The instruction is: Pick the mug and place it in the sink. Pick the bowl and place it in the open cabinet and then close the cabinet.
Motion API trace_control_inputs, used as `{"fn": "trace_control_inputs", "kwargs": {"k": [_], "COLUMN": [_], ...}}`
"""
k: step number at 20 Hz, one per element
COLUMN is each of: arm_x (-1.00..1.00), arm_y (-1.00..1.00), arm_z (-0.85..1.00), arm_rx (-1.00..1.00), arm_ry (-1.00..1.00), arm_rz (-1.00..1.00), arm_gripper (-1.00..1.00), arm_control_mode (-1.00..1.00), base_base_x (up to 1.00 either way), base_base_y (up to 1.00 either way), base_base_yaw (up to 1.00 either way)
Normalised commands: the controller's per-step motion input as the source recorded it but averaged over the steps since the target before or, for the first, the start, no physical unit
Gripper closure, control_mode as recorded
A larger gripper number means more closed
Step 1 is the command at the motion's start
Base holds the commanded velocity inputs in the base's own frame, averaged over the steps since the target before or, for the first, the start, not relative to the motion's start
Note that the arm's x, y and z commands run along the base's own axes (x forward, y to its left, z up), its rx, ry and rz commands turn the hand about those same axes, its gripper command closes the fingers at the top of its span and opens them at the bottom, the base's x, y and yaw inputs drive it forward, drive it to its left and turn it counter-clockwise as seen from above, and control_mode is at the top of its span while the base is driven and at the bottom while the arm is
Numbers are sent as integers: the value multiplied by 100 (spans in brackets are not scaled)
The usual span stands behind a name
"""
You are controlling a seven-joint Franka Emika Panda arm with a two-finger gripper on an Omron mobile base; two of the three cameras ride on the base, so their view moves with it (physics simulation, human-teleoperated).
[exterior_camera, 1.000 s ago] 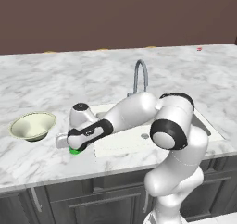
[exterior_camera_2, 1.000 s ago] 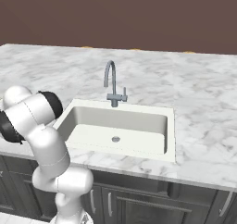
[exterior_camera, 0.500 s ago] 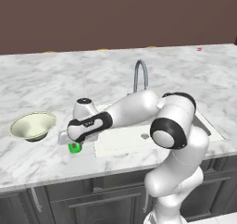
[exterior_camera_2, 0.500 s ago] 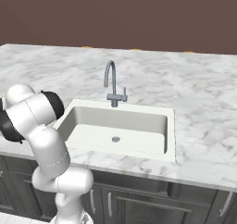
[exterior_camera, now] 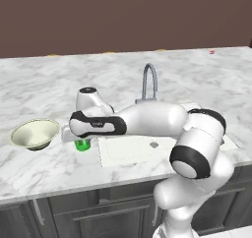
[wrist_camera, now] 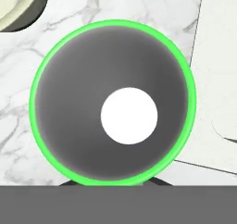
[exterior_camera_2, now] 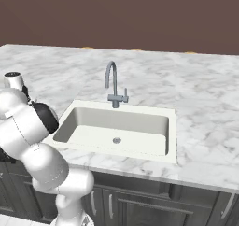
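Marble counter (exterior_camera: 44, 165): mug (wrist_camera: 113, 102) held above it, seemingly upright.

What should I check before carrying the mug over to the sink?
1. Gripper closed on the mug: ok; the jaws have shut over its rim, at the bottom edge of the hand view.
2. Mug upright in the gripper: ok; the hand view looks straight down into its round opening.
3. Grip secure enough to carry: cannot tell; the fingertips are mostly hidden under the mug's rim.
4. Sink free to receive it: ok; the basin shows just its drain.
5. Bowl out of the carry path: ok; it sits apart from the mug, on the side away from the sink.
6. Faucet out of the carry route: cannot tell.
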Motion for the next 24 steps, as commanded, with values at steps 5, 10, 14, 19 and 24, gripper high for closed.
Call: {"fn": "trace_control_inputs", "kwargs": {"k": [5, 10, 14, 19, 24], "arm_x": [-1, 0, 0, 0, -2], "arm_y": [-45, -57, -49, -46, -36], "arm_z": [49, 18, 0, 0, 7], "arm_rx": [-4, -1, 0, -2, -2], "arm_ry": [1, 1, 6, 6, 6], "arm_rz": [12, 21, 23, 29, 26], "arm_gripper": [100, 100, 100, 100, 100], "arm_control_mode": [-100, -100, -100, -100, -100], "base_base_x": [0, 0, 0, 0, 0], "base_base_y": [0, 0, 0, 0, 0], "base_base_yaw": [0, 0, 0, 0, 0]}}
